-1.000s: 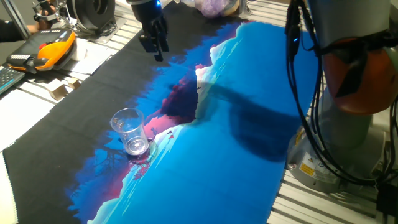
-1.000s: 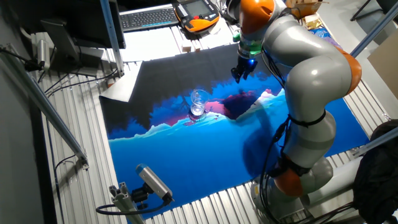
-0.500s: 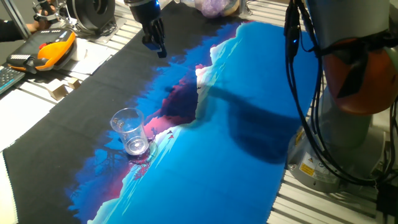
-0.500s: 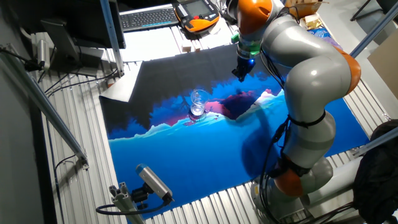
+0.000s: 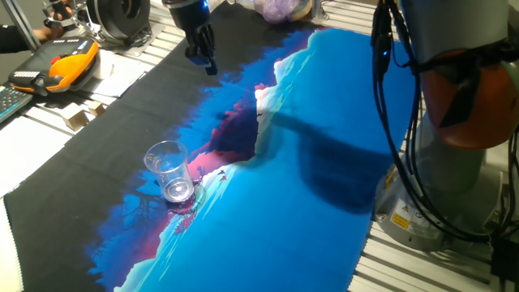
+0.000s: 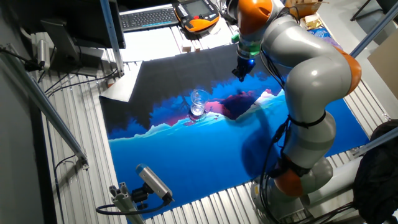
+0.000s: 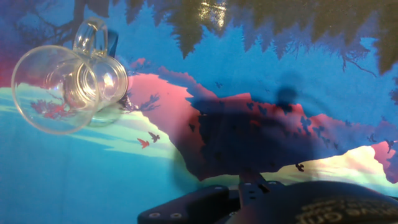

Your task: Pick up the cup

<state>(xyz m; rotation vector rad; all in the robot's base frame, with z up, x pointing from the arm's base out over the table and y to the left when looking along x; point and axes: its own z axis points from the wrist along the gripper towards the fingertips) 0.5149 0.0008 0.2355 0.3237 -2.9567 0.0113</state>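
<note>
The cup (image 5: pixel 169 170) is small, clear plastic and stands upright on the blue, pink and black printed cloth (image 5: pixel 324 122), near the black part. It also shows in the other fixed view, cup (image 6: pixel 199 102), and at the upper left of the hand view, cup (image 7: pixel 68 87). My gripper (image 5: pixel 203 63) hangs in the air well behind and to the right of the cup, apart from it. It looks shut, with nothing between its fingers. In the other fixed view the gripper (image 6: pixel 240 72) points down over the cloth's dark edge. The hand view shows only the hand's black body, no fingertips.
The cloth (image 5: pixel 263 113) lies flat between gripper and cup. An orange and black pendant (image 5: pixel 65 65) and a cardboard scrap (image 5: pixel 81 113) sit left of the cloth. A keyboard (image 6: pixel 146 17) lies at the back. A camera on a stand (image 6: pixel 152 182) sits at the front.
The gripper closed its fingers but stayed in place. Since then it has held still. The cup has not moved.
</note>
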